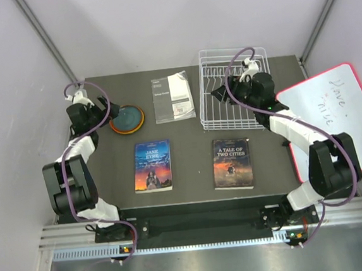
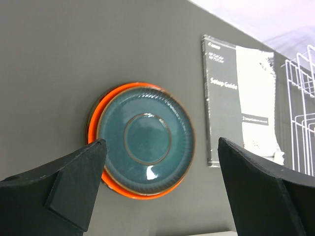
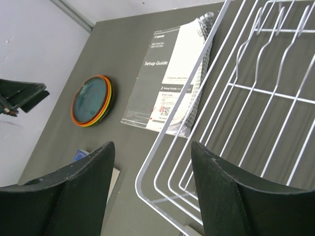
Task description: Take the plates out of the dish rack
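The plates lie stacked flat on the table (image 1: 127, 119), the teal-grey one on top (image 2: 147, 137) with an orange rim under it (image 2: 101, 105). From the right wrist the stack (image 3: 91, 100) also shows thin green and red edges. The white wire dish rack (image 1: 233, 90) (image 3: 236, 88) holds no plates in view. My left gripper (image 1: 107, 107) (image 2: 161, 147) is open and empty, just left of and above the stack. My right gripper (image 1: 218, 94) (image 3: 152, 147) is open and empty over the rack's left front corner.
A Setup Guide booklet (image 1: 172, 97) lies between the stack and the rack. Two books, Jane Eyre (image 1: 152, 166) and A Tale of Two Cities (image 1: 232, 163), lie nearer the arms. A red-framed whiteboard (image 1: 334, 112) lies at the right. Walls close in the table.
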`<state>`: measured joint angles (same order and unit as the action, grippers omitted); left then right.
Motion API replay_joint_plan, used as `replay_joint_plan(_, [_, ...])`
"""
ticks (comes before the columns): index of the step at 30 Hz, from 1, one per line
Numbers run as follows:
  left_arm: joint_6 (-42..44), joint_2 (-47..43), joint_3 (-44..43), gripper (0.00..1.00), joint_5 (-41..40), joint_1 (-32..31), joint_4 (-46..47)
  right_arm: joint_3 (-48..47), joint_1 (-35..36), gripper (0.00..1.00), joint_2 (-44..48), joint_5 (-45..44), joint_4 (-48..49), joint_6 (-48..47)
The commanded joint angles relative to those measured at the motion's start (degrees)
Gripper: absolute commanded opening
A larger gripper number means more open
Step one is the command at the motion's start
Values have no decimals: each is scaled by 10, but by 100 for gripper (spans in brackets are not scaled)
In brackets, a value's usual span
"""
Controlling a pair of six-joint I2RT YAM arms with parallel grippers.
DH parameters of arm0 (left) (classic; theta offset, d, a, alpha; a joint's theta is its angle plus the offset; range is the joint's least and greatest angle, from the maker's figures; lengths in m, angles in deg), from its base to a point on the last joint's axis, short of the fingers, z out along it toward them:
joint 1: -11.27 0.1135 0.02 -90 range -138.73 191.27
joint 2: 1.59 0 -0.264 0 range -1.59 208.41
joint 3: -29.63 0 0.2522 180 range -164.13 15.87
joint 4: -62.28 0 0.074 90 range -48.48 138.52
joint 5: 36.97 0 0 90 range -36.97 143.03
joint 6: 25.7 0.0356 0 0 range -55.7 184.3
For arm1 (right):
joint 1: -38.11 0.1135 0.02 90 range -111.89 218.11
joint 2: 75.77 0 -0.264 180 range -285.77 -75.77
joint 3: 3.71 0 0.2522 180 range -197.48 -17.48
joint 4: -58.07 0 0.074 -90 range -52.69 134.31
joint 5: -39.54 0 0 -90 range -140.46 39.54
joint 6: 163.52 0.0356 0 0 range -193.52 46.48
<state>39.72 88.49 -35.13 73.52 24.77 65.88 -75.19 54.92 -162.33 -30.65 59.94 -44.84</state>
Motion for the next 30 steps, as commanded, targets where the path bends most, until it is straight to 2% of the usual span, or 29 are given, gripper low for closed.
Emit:
replay_joint_plan(1, [13, -23, -24, 99, -1, -7, -22, 7, 4, 64, 35, -28, -17, -34])
replay_joint_plan(7, [0, -51, -26, 99, 50, -41, -8, 32, 8, 65, 71, -61, -29, -46])
replay_joint_plan(9, [26, -66, -50, 99, 45, -65, -53, 37, 15, 66, 92, -87, -42, -69])
replay_joint_plan(11, [60, -79, -95, 99, 1, -124, -130, 53, 24, 68, 110, -157, -61, -78])
replay_joint_plan(13, [105, -104, -100, 99, -77, -188, -146, 69, 30, 75, 140, -194, -63, -93])
replay_joint_plan(18, [152, -145, -83, 99, -135, -256, -132, 140, 64, 100, 230, -343, -75, -118])
replay_joint_plan(20, [166, -155, -69, 99, -177, -284, -131, 180, 77, 100, 258, -391, -69, -121])
replay_joint_plan(25, [184, -194, -16, 99, -200, -316, -87, 251, 96, 100, 342, -472, -61, -124])
replay_joint_plan(30, [191, -214, -1, 99, -244, -327, -76, 279, 101, 100, 367, -493, -58, -130])
